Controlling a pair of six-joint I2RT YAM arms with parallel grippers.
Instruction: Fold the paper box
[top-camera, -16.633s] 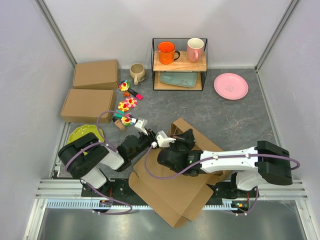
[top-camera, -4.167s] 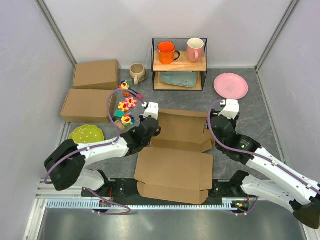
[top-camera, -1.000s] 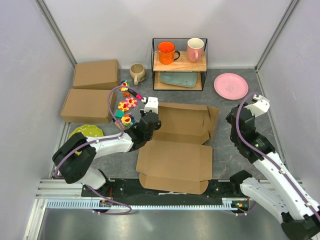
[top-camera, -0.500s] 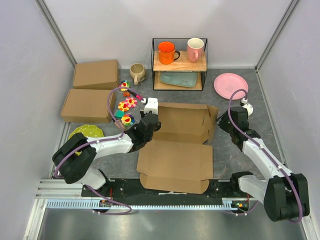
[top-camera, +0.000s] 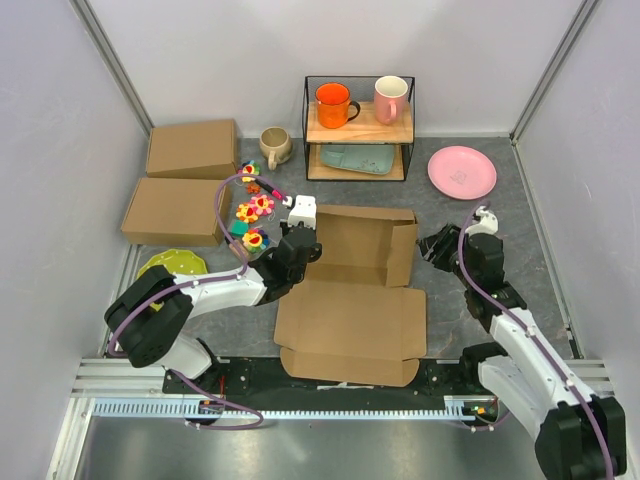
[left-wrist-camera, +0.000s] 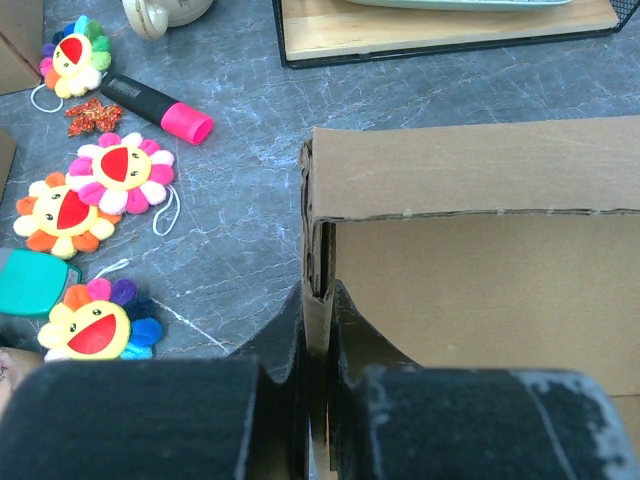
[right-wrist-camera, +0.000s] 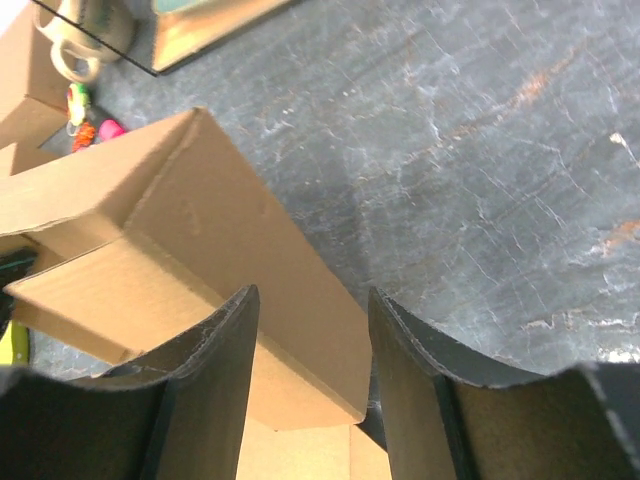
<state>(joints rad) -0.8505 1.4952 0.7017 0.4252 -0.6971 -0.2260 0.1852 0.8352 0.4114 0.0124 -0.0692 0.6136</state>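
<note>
The paper box (top-camera: 350, 318) is lying on the table (top-camera: 450, 215), long axis running left-right, lid panel pointing toward the near edge; the left gripper (left-wrist-camera: 320, 305) is pinching its left wall; the right gripper (right-wrist-camera: 312, 335) is part open just right of its right wall.

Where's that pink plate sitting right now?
In the top view, the round pink plate lies flat at the far right of the table, just right of the black wire shelf and near the back wall.

The top external camera looks steeply down from above and behind the arm bases, taking in the whole table (top-camera: 360, 195). Both wrist cameras sit close to the paper box (left-wrist-camera: 470, 260), the left facing far, the right far-left. All three views share the box's raised far part.
</note>
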